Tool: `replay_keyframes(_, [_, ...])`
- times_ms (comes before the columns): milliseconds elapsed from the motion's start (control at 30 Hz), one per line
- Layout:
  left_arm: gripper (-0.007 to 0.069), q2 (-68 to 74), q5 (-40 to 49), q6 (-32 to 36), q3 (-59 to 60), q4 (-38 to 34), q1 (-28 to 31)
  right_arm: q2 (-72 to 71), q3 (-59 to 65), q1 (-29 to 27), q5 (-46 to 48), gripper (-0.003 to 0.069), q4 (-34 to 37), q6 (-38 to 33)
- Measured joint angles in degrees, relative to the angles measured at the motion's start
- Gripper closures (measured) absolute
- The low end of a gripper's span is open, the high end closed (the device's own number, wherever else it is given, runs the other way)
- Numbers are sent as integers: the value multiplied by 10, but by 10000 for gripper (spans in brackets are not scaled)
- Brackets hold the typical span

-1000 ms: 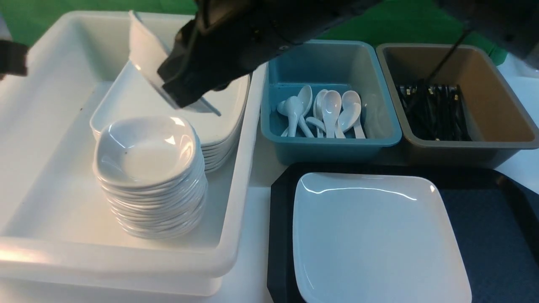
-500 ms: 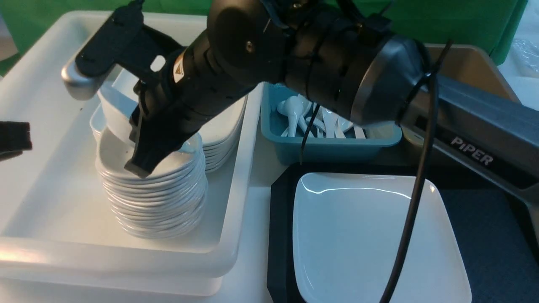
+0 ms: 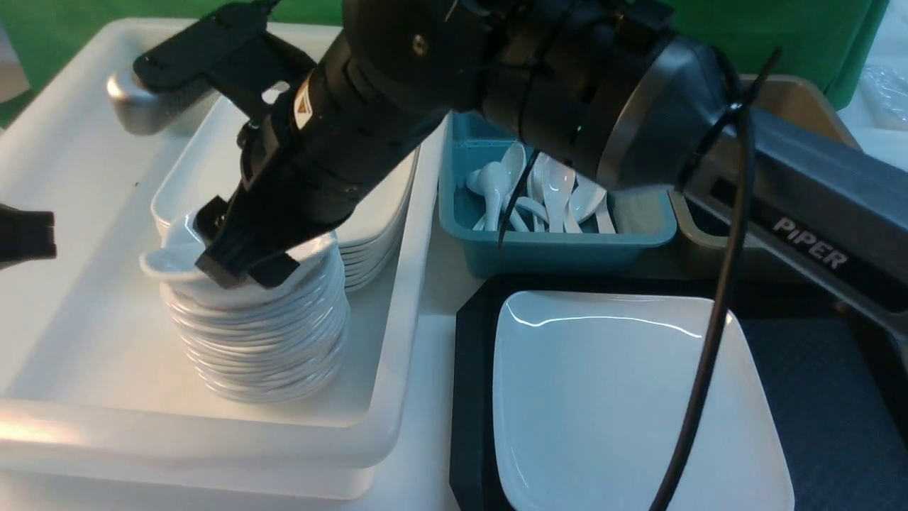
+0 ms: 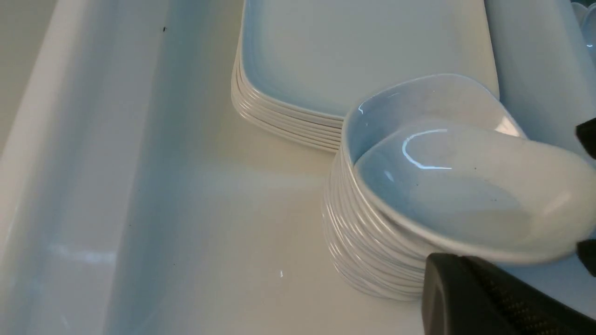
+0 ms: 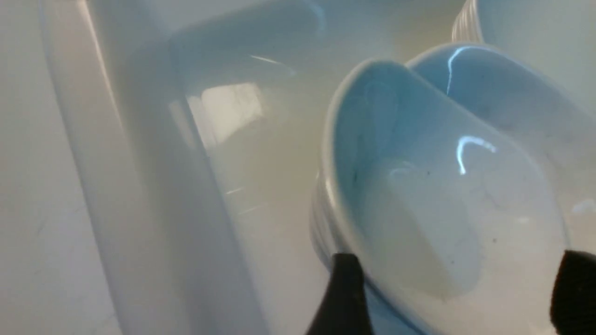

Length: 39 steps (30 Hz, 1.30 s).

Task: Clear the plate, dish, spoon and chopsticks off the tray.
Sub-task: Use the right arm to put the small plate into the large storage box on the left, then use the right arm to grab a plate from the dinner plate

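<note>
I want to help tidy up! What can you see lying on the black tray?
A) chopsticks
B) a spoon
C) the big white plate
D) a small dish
C: the plate lies on the tray, while the spoons sit in the teal tub.

White tub (image 3: 78, 305): left half
Plate stack (image 3: 372, 238): inside white tub, upper left
Teal tub (image 3: 567, 250): top centre
Tan tub (image 3: 809, 106): upper right

The right arm (image 3: 496, 78) stretches across leftward, right gripper (image 3: 245, 268) angled down, jaws spread wide (left gripper (image 3: 25, 234), at the edge, closed).
</note>
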Motion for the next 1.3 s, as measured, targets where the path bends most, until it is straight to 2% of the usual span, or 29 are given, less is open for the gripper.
replay_keyframes(133, [617, 0, -2, 31, 0, -24, 0, -35, -22, 0, 71, 81, -50, 19])
replay_keyframes(267, [617, 0, -16, 70, 0, -73, 0, -64, -29, 0, 79, 81, -85, 42])
replay_keyframes(400, [617, 0, -17, 92, 0, -90, 0, -67, -31, 0, 113, 85, -118, 63])
replay_keyframes(500, [617, 0, -8, 124, 0, -106, 0, -69, -22, -8, 117, 149, -175, 89])
replay_keyframes(533, [617, 0, -6, 135, 0, -117, 0, -72, -17, -15, 117, 202, -187, 95])
replay_keyframes(567, [617, 0, -5, 148, 0, -134, 0, -77, -8, -28, 117, 272, -197, 100])
replay_keyframes(600, [617, 0, -1, 175, 0, -162, 0, -88, 5, -47, 117, 393, -203, 108])
replay_keyframes(633, [617, 0, 3, 192, 0, -178, 0, -96, 15, -59, 117, 483, -205, 114])
replay_keyframes(667, [617, 0, 10, 215, 0, -200, -2, -111, 33, -79, 117, 547, -206, 120])
replay_keyframes(733, [617, 1, 18, 233, 0, -218, -11, -140, 65, -114, 117, 606, -202, 125])
replay_keyframes(833, [617, 1, 23, 246, 0, -224, -31, -177, 123, -161, 117, 633, -185, 132])
replay_keyframes(867, [617, 1, 26, 253, 0, -220, -47, -205, 170, -204, 116, 638, -164, 132])
replay_keyframes(900, [617, 1, 28, 254, 0, -219, -53, -218, 192, -214, 116, 638, -159, 132])
replay_keyframes(933, [617, 1, 31, 258, 0, -217, -68, -247, 249, -259, 116, 639, -138, 135])
replay_keyframes(1133, [617, 8, 40, 301, 0, -216, -123, -343, 501, -384, 92, 640, -111, 137])
replay_keyframes(1167, [617, 21, 40, 306, 0, -216, -141, -371, 588, -429, 60, 640, -88, 137])
replay_keyframes(1300, [617, 68, 39, 330, 0, -216, -179, -409, 726, -506, 5, 640, 5, 101])
